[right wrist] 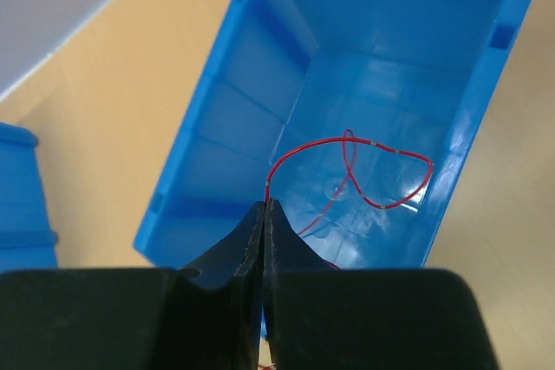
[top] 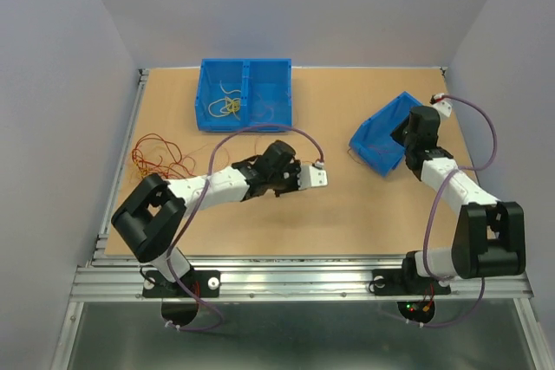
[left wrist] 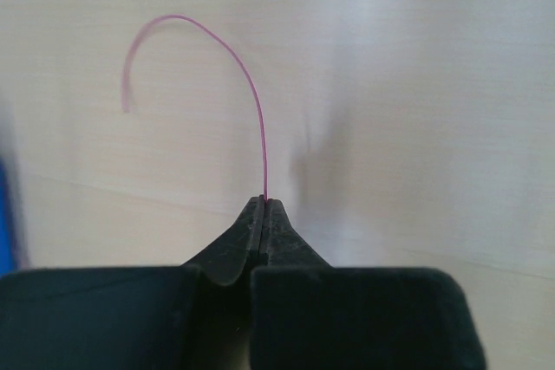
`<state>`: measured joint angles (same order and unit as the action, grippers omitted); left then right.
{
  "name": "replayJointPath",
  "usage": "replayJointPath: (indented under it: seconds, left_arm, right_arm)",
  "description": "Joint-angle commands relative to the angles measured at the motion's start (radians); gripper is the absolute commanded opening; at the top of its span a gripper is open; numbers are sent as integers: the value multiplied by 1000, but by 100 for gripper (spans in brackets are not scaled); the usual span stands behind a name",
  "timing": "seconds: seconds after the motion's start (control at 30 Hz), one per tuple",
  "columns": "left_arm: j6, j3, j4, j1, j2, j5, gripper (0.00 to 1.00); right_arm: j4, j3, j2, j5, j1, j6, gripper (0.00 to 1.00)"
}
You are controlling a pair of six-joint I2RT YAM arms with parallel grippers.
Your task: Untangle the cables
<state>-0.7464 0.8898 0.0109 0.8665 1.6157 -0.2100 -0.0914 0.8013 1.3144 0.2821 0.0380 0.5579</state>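
My left gripper (left wrist: 264, 203) is shut on the end of a thin magenta-pink cable (left wrist: 227, 49), which arcs up and left over the bare table. In the top view this gripper (top: 276, 181) is at mid-table. My right gripper (right wrist: 266, 205) is shut on a thin red cable (right wrist: 399, 152) that loops inside the small blue bin (right wrist: 234, 119). In the top view this gripper (top: 401, 133) is at the mouth of that tilted bin (top: 375, 140). A tangle of red and orange cables (top: 160, 155) lies at the table's left. Yellow cables (top: 227, 107) lie in the back bin.
A larger divided blue bin (top: 269, 93) stands at the back centre, and its corner shows in the right wrist view (right wrist: 17, 197). Grey walls close the table on the left, back and right. The arms' thick lavender cables arch over the table.
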Motion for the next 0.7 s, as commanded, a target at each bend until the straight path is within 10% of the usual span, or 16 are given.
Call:
replayJointPath:
  seconds: [0.0, 0.13, 0.67]
  left_arm:
    - [47, 127, -5, -73, -115, -34, 0]
    - [71, 289, -48, -158, -77, -54, 0]
    - [162, 935, -138, -408, 430, -29, 0]
  right_arm:
    - [-77, 42, 64, -26, -10, 20, 10]
    - [-76, 59, 86, -17, -9, 16, 62]
    - [-71, -36, -167, -219, 2, -21, 69]
